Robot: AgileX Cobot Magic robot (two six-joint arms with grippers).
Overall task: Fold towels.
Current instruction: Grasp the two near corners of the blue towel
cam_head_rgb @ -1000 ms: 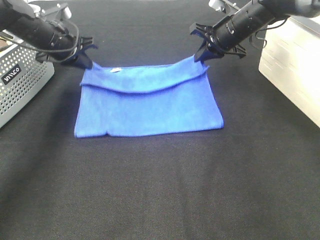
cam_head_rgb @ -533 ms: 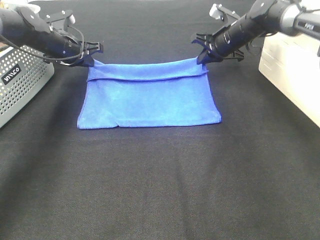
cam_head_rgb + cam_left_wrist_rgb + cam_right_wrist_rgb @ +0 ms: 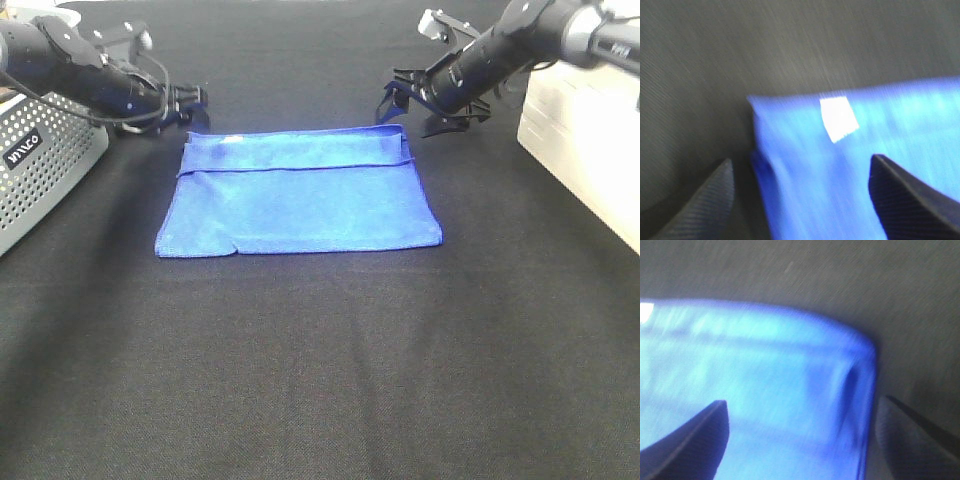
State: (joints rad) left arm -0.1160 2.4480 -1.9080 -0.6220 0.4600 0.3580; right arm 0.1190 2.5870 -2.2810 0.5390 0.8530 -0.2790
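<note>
A bright blue towel (image 3: 300, 200) lies flat in the middle of the black table, with a strip folded over along its far edge. A small white tag (image 3: 231, 139) shows near its far left corner. My left gripper (image 3: 190, 106) hovers open just behind that corner, touching nothing. In the left wrist view the towel (image 3: 805, 150) and tag (image 3: 839, 119) lie below the left gripper (image 3: 800, 200). My right gripper (image 3: 396, 100) stands open behind the far right corner. The right wrist view shows that towel corner (image 3: 790, 390) under the spread right gripper (image 3: 800, 440).
A perforated grey basket (image 3: 40, 160) sits at the left edge beside my left arm. A white box (image 3: 590, 130) stands at the right edge behind my right arm. The black table covering (image 3: 320, 360) stretches in front of the towel.
Both grippers have opened and let go of the towel's far corners. The lifted far edge has dropped and now lies flat. Both grippers have drawn back slightly.
</note>
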